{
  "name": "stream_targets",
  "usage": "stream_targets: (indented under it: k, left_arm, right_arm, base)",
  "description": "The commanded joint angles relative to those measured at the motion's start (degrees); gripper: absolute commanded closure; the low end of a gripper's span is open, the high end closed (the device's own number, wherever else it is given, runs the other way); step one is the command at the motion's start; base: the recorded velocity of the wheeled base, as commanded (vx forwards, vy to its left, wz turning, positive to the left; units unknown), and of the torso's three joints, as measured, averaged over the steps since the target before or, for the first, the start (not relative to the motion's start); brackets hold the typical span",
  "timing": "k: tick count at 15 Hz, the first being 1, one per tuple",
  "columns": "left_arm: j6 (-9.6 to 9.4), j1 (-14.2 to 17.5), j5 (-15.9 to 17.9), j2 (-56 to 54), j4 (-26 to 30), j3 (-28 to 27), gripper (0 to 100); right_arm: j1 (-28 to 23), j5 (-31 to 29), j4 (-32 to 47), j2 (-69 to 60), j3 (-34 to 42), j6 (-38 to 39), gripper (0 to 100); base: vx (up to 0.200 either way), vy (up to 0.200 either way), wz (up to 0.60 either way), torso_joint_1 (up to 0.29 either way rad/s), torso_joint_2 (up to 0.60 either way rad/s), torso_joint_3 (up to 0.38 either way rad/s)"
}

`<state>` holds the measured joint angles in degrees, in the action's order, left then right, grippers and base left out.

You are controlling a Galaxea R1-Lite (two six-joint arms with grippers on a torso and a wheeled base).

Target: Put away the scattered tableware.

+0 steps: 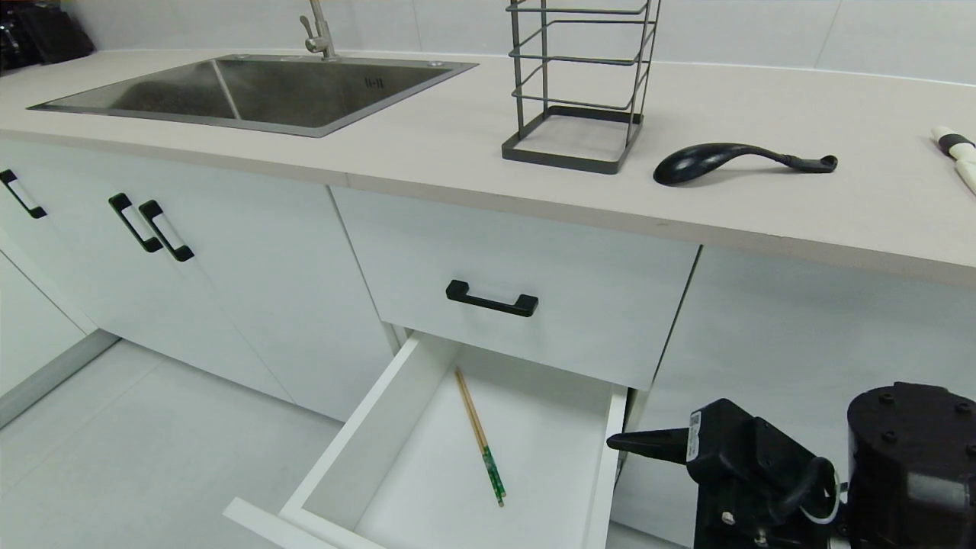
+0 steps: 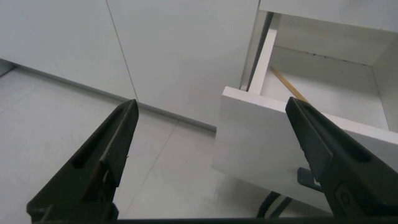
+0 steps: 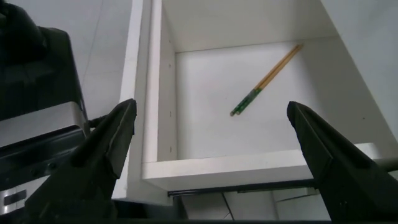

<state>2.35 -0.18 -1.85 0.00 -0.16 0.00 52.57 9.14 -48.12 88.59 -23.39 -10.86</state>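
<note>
A pair of wooden chopsticks (image 1: 480,438) with green ends lies inside the open white lower drawer (image 1: 366,435). On the counter to the right of the wire rack rests a black ladle (image 1: 709,160). White utensils with a black band (image 1: 957,152) lie at the counter's right edge. My right gripper (image 1: 633,442) hangs by the drawer's right wall. It is open and holds nothing, with the chopsticks (image 3: 264,81) and the drawer (image 3: 155,93) below it. My left gripper (image 2: 211,124) is open and holds nothing, low near the drawer's front panel (image 2: 261,143), past which the chopsticks (image 2: 289,87) show.
A dark wire rack (image 1: 579,84) stands on the beige counter, and a steel sink (image 1: 252,91) with a tap is set in at the left. A shut drawer with a black handle (image 1: 492,300) is above the open one. Cabinet doors and bare floor lie to the left.
</note>
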Motion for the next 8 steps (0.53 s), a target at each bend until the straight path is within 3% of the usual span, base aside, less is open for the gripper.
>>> stream_targets:
  k: [1,8]
  left_arm:
    - [0.02,0.01,0.01,0.0,-0.02,0.0,0]
    - [0.02,0.01,-0.08,0.0,-0.02,0.0,0]
  right_arm:
    - [1.57,-0.97,-0.05,1.67,-1.13,-0.04,0]
    - [2.54,-0.88,0.13,5.19,-5.08,0.31,0]
  base:
    - [0.0,0.0,0.0,0.0,0.0,0.0]
    - [0.0,0.0,0.0,0.0,0.0,0.0]
